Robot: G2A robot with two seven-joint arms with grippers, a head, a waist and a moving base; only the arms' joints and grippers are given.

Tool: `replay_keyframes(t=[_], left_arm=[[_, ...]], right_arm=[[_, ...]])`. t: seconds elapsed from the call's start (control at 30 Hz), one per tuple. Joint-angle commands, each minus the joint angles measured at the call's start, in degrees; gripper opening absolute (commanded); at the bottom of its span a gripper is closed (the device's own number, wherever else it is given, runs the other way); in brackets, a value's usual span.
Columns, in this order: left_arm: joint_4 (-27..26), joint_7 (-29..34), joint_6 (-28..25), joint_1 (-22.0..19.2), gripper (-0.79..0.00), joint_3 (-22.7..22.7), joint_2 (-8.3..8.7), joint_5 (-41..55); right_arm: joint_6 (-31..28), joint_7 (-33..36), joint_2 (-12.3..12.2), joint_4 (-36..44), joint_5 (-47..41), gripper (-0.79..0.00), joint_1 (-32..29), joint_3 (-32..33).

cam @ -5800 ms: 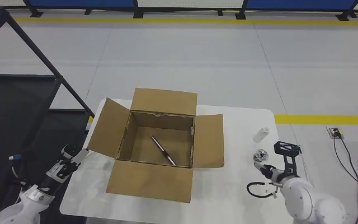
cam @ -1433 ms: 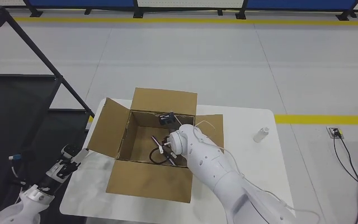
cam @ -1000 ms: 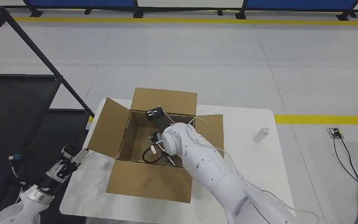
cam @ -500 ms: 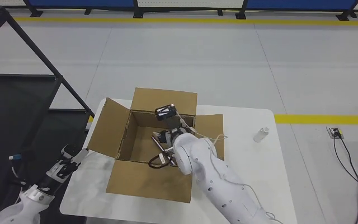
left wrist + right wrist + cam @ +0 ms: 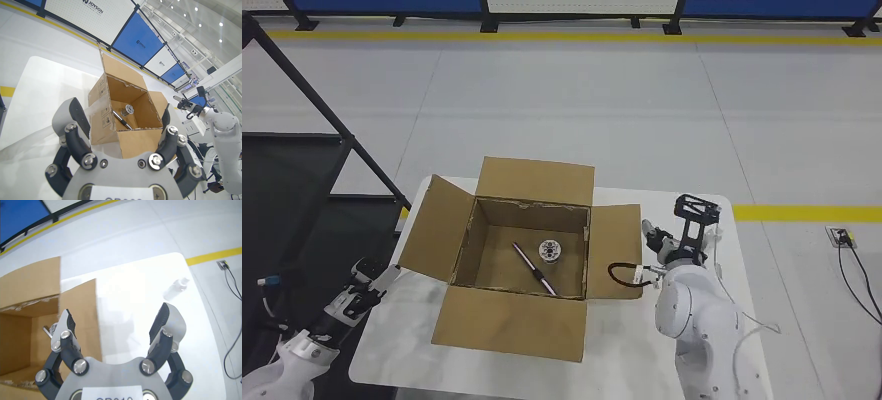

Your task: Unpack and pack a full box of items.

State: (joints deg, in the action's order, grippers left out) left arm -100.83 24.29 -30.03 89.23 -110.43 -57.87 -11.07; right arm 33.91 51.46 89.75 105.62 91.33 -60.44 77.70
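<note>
Brown cardboard box [image 5: 537,180], open at the top with all four flaps spread outward, standing on the left half of a white worktop [image 5: 407,335]. On the box floor, a slim dark-and-silver rod [image 5: 534,268] lying slantwise, with a small round silver metal piece [image 5: 549,249] just beside it. Right claw [image 5: 115,311] above bare worktop just beside the box's right flap, spread wide, holding nothing. Small clear plastic bottle [image 5: 175,289] near the worktop's far right edge, apart from that claw. Left claw [image 5: 121,108] off the worktop's left edge, facing the box, also spread wide and empty.
</note>
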Motion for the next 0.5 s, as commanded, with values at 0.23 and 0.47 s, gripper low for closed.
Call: replay_keyframes(t=[0.23,0.47], left_arm=[[0.00,0.00,0.00,0.00,0.000,0.00,0.00,0.00],[0.00,0.00,0.00,0.00,0.000,0.00,0.00,0.00]], right_arm=[[-0.67,6.53,-0.84,-16.57,-0.26,0.000,9.56,11.53],[-5.51,3.25,-1.73,-30.21,-6.05,0.000,16.69,17.47]])
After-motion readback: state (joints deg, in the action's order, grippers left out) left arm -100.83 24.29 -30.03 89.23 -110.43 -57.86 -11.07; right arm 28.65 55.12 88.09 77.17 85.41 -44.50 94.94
